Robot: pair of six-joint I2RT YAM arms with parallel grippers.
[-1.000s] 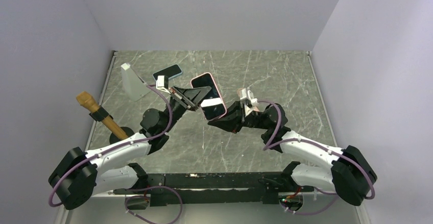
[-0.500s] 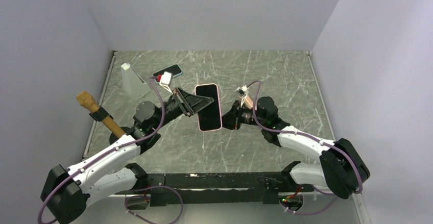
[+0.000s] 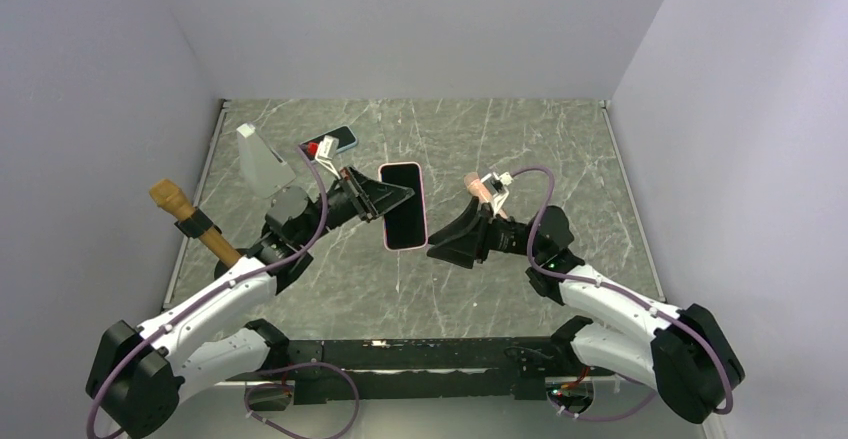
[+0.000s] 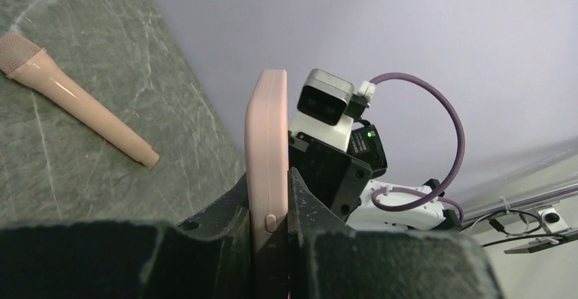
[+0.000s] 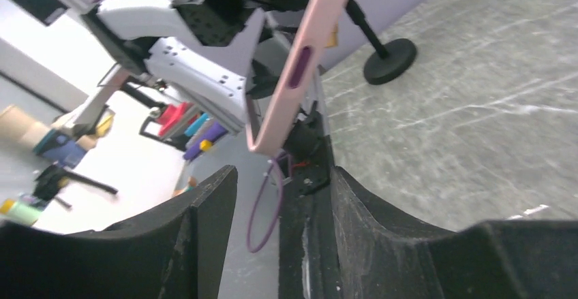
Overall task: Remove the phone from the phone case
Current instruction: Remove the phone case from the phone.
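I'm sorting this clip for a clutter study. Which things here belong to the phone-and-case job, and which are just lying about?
In the job:
black phone in a pink case, clamped in the left hand
right hand, open beside it

Lying about:
pink microphone
second phone with a blue edge
white translucent wedge
wooden-handled tool on a black stand

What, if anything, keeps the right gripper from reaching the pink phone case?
Probably nothing, so yes. The right gripper is open beside the pink phone case, which the left gripper holds in the air; nothing lies between them.
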